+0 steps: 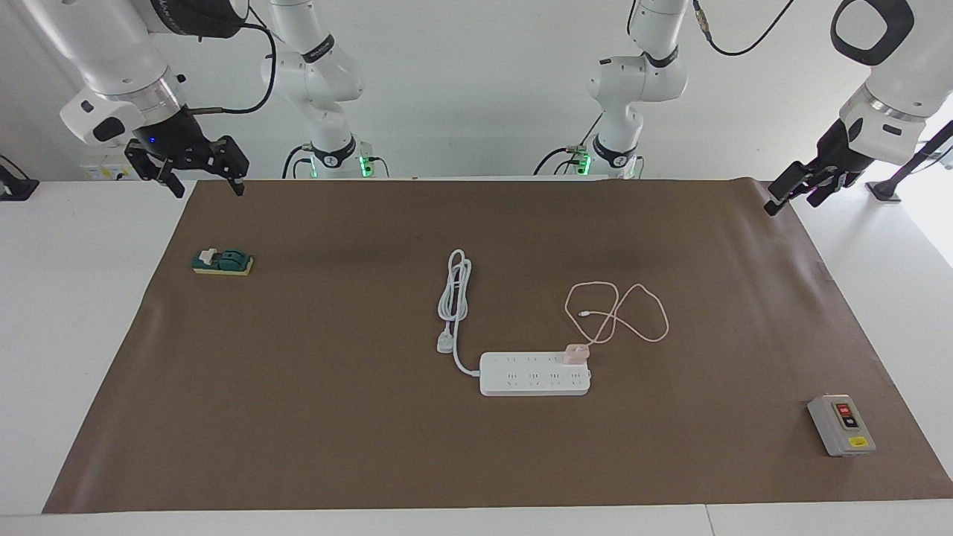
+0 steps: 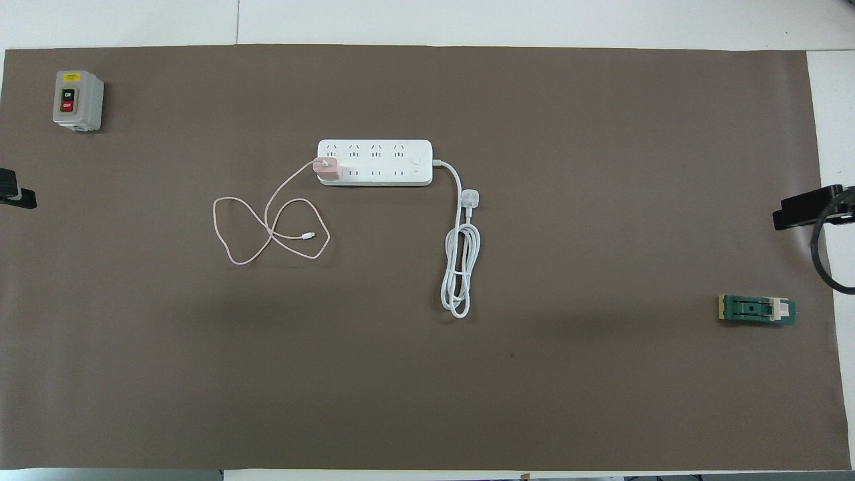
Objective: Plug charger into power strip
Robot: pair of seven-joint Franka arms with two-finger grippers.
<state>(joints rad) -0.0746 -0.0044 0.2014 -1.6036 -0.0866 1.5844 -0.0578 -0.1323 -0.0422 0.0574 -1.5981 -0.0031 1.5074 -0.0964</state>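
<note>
The white power strip [image 1: 521, 381] [image 2: 381, 155] lies flat near the middle of the brown mat. The pale-pink charger [image 1: 575, 353] [image 2: 327, 169] sits in a socket at the strip's end toward the left arm, in the row nearer the robots. Its thin pink cable [image 1: 640, 316] [image 2: 267, 230] loops loosely on the mat, nearer the robots. My left gripper [image 1: 793, 195] [image 2: 17, 190] hangs open and empty over the mat's edge at the left arm's end. My right gripper [image 1: 208, 186] [image 2: 808, 207] is open and empty over the mat's edge at the right arm's end.
The strip's thick white cord [image 1: 456, 294] [image 2: 461, 267] lies coiled beside it, with its round plug [image 1: 445, 342] loose on the mat. A grey box with red and black buttons [image 1: 841, 424] [image 2: 78, 100] and a green block [image 1: 223, 262] [image 2: 755, 309] sit near the mat's ends.
</note>
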